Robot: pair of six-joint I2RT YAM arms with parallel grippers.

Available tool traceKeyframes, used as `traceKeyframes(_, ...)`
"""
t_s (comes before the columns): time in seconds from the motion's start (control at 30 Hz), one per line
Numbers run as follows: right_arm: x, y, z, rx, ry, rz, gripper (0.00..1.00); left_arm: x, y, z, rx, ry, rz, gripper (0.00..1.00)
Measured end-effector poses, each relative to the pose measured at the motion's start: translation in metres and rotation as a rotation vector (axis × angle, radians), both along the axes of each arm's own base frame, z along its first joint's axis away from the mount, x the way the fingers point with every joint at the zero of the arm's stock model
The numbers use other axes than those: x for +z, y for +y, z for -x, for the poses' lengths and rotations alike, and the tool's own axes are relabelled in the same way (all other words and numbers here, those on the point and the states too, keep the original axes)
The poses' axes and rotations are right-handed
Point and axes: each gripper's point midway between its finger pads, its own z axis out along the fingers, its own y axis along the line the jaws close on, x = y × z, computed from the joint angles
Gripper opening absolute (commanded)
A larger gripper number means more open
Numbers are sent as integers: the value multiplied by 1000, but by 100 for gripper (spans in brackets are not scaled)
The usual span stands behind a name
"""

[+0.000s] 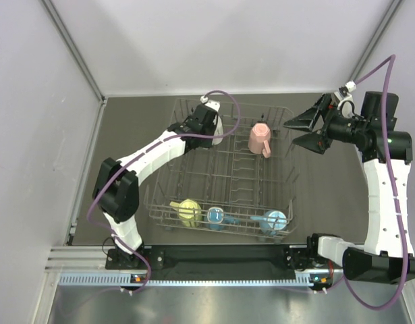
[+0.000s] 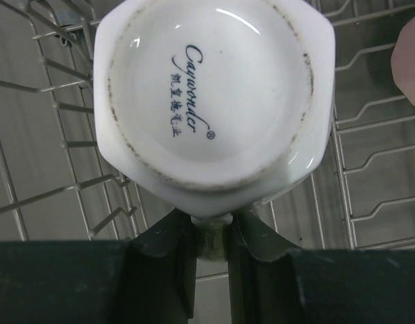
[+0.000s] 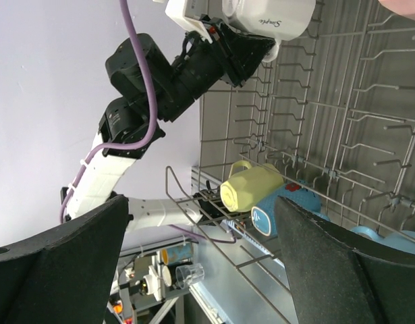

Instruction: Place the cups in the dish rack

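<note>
Dark grey surface (image 1: 126,125), enclosed by pale walls (image 1: 32,101) on three sides. Ridged metal rail (image 1: 194,278) runs along its near edge. Right wrist view: small clear container (image 3: 187,273) beyond that edge, blurred.

walls: plain pale lilac panels (image 1: 227,40), thin grey metal corner strips (image 1: 73,50)
table: dark grey matte top (image 1: 126,125)
near edge: ribbed aluminium rail (image 1: 194,277)

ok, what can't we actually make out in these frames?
- White mug: top view, mostly hidden under the left claw; right wrist view, cut by the top edge.
- Its handle: left wrist view, covered by mug body and fingers, so grip spot is unclear.
- Pink mug: only slivers at frame edges in both wrist views.
- Light blue mug: right wrist view, partly behind the right claw.
</note>
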Motion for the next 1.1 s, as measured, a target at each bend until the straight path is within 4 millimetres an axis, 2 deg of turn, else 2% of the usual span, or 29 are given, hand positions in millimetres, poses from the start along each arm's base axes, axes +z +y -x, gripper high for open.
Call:
traceKeyframes(0.47, 0, 0, 0, 4, -4, 3, 88, -45, 5, -2, 72, 90, -57, 0)
traceKeyframes(0.73, 0, 0, 0, 4, -4, 2, 89, -45, 1, -3, 107, 99, -49, 0)
traceKeyframes(0.8, 0, 0, 0, 4, -4, 2, 89, -44, 1, -3, 112, 101, -48, 9)
traceKeyframes(0.87, 0, 0, 0, 3, -4, 2, 89, -44, 1, -3, 118, 104, -46, 13)
traceKeyframes(0.9, 0, 0, 0, 2, -3, 2, 89, -44, 1, -3, 122, 106, -45, 21)
traceKeyframes(1.0, -1, -1, 0, 1, -3, 2, 89, -45, 1, -3, 131, 109, -41, 37)
traceKeyframes(1.1, -1, -1, -1, -1, -2, 2, 89, -45, 7, -2, 152, 108, -58, 46)
